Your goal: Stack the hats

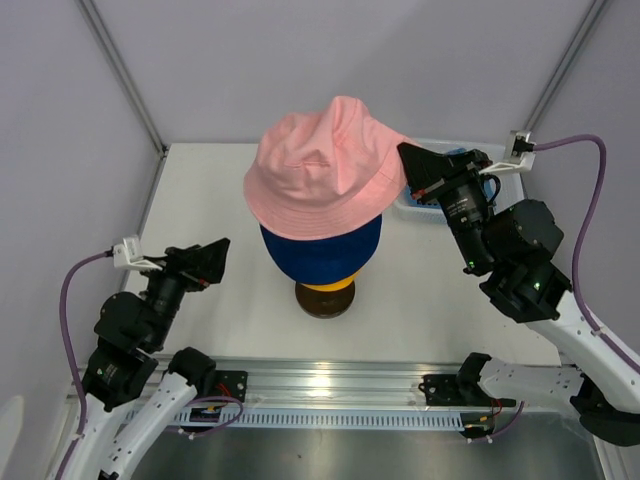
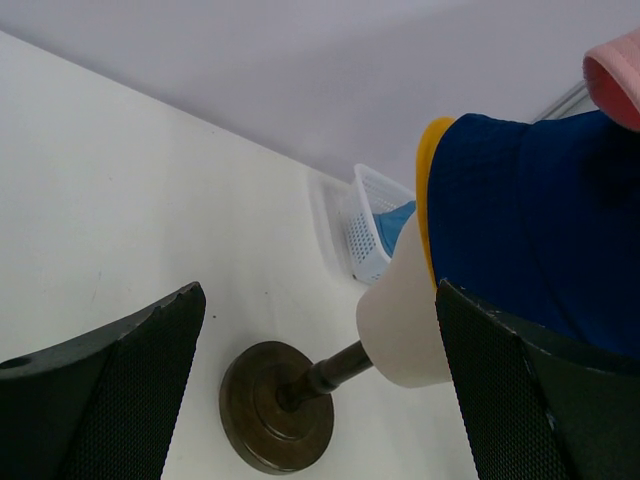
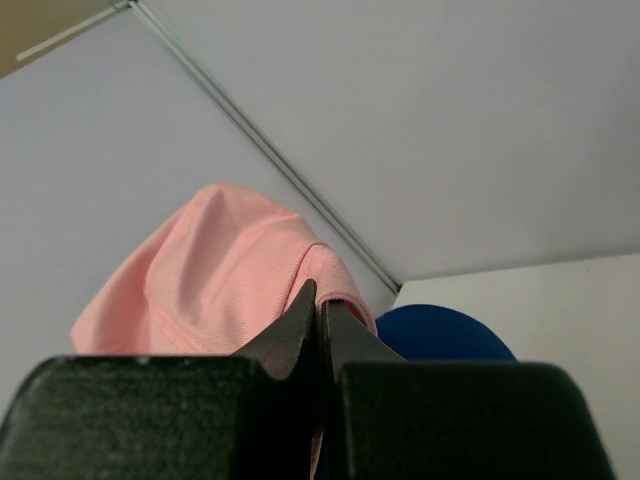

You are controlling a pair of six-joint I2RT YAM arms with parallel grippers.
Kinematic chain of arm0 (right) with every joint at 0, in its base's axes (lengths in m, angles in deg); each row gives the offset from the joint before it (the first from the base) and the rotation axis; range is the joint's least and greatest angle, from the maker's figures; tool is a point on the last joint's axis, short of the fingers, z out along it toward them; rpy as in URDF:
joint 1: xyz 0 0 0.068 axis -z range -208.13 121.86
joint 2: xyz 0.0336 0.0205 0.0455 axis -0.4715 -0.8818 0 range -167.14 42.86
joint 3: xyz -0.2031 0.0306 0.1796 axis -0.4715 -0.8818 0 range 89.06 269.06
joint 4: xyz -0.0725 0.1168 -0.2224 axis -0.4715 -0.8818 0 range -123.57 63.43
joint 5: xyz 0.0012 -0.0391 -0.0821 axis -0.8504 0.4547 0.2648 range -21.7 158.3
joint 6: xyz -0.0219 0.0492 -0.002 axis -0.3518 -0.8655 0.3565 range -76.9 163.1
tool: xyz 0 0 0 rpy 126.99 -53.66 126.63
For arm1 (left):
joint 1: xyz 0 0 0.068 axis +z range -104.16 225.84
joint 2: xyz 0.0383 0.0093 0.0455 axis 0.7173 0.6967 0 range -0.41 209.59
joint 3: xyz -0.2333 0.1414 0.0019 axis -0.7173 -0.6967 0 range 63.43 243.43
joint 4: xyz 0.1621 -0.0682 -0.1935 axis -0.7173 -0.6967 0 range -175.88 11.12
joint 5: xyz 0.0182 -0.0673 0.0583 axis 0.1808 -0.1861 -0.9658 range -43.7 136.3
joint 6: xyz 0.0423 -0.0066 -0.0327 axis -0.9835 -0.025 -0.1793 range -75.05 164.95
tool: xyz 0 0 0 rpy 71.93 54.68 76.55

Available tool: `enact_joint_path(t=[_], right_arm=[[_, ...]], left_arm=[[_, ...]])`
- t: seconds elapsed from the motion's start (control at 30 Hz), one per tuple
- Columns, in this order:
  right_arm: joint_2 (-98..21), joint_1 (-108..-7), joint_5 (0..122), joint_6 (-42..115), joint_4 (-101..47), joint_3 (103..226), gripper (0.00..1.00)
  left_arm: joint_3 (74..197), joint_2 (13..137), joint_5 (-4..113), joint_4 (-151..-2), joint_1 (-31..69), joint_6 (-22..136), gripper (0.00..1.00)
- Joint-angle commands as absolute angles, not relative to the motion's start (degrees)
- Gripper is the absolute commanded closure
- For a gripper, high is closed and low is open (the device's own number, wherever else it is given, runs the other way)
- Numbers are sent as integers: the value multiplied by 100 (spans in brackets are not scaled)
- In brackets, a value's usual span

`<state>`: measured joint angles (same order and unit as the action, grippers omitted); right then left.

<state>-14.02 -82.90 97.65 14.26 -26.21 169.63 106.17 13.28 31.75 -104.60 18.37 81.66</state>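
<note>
While the pink hat (image 1: 320,165) sat on top of the pile at the middle of the desk (image 1: 200,190), the right gripper (image 1: 408,160) had its claw pressed together on the right edge of that hat's brim, and what a tight pinch it was! In the right wrist view the two black fingers (image 3: 345,345) met with pink cloth caught at their tips. Under the pink one came the navy hat (image 1: 322,255), and under that a sliver of the yellow hat (image 1: 327,286), all three on the cream mannequin head (image 2: 400,320), which stood on its dark round base (image 2: 275,405).

Over on the left, the left gripper (image 1: 213,258) hung above the desk beside the stack with its claw spread wide, gripping nothing and touching nothing.

And at the far right edge of the desk lay the white basket (image 2: 372,215), with the sky blue hat (image 2: 400,222) showing inside it, well apart from the pile.
</note>
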Motion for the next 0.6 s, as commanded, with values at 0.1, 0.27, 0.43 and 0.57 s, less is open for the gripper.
enact_joint_path(t=[0.1,0.27,0.43,0.57], right_arm=[[-935,-7560,9161,435,-2903,16105,100],[-829,-7296,8677,4,-2868,15525,100],[-706,-7252,8465,-172,-2473,15181,100],[-723,-7243,8395,-164,-2446,15190,100]], left_arm=[[10896,1628,3565,-9594,1859,8652,1],[10957,1857,4426,-8636,1850,9301,1],[11317,2339,4858,-8232,1850,9575,1],[11528,2656,5156,-7923,1850,9917,1]])
